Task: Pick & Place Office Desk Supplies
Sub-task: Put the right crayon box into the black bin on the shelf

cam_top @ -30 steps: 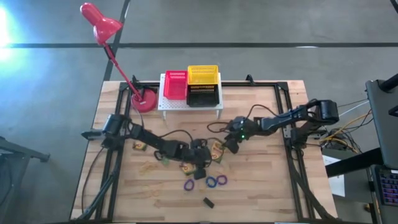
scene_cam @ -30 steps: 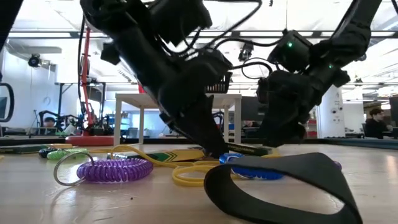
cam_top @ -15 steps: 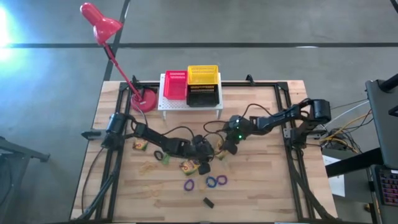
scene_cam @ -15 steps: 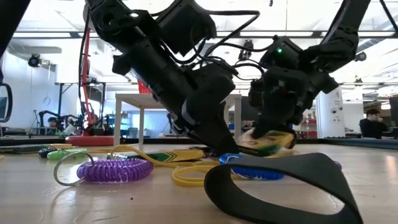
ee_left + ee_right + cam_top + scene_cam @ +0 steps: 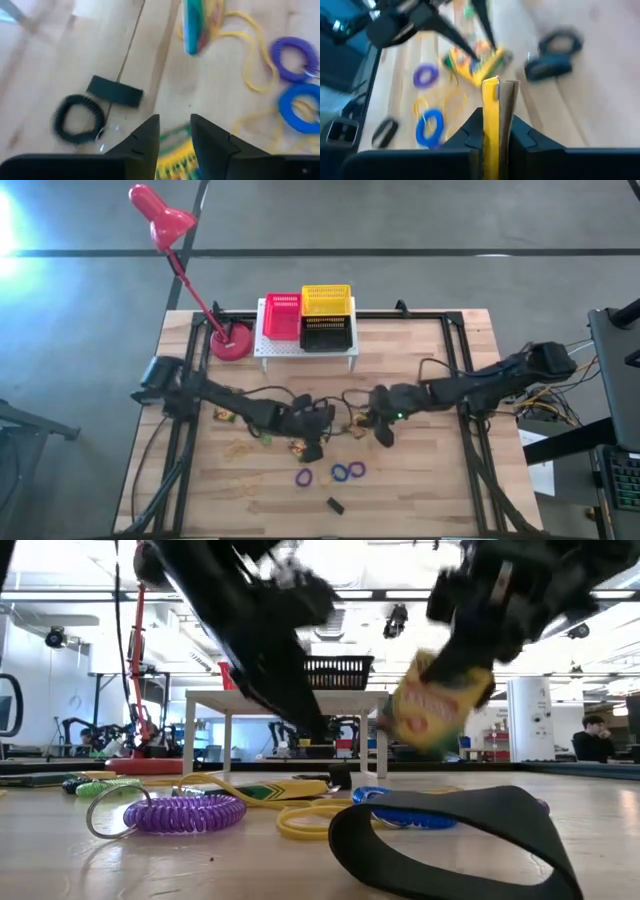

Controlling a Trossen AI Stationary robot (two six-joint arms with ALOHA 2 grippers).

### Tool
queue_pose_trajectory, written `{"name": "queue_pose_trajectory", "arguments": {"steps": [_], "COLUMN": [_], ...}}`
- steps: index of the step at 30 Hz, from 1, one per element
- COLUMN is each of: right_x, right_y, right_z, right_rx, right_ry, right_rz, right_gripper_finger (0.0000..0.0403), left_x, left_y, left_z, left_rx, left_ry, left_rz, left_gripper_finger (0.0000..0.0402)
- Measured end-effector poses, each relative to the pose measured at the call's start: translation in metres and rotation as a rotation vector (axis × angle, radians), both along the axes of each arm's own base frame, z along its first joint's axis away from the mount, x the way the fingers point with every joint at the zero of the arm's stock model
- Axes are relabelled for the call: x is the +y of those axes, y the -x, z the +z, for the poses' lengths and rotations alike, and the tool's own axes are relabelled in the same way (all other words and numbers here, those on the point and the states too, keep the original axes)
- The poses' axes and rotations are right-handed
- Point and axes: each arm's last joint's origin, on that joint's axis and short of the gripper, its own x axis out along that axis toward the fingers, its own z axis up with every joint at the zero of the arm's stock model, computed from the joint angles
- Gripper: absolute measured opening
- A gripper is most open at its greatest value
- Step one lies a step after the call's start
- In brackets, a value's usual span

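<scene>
While my right tool (image 5: 455, 680) pinches a small yellow-and-green cardboard crayon box (image 5: 437, 700) lifted clear of the wooden desk (image 5: 420, 480), well behind the blue coiled elastic loop (image 5: 400, 812), my left tool (image 5: 175, 131) hangs spread over another crayon box (image 5: 172, 157).

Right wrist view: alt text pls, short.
The right gripper is shut on a yellow crayon box, held edge-on above the wooden table. Beyond lie another crayon box, a blue loop, a purple loop and the left arm.
</scene>
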Motion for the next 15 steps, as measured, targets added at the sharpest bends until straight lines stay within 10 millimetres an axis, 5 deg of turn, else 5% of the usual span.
{"name": "queue_pose_trajectory", "arguments": {"steps": [8, 13, 15], "right_x": [0.015, -0.020, -0.041], "right_y": [-0.009, -0.028, -0.037], "right_z": [0.087, 0.142, 0.148], "right_rx": [-0.317, -0.332, -0.249], "right_ry": [0.284, 0.408, 0.434], "right_rz": [-0.166, -0.389, -0.458], "right_gripper_finger": [0.0043, 0.0034, 0.0033], "left_x": [-0.050, -0.059, -0.057], "left_y": [0.064, 0.101, 0.107], "left_z": [0.050, 0.046, 0.041], "left_rx": [-0.206, -0.376, -0.427], "left_ry": [-0.354, -0.436, -0.400], "left_rz": [0.105, 0.199, 0.217], "left_gripper_finger": [0.0117, 0.0117, 0.0117]}}
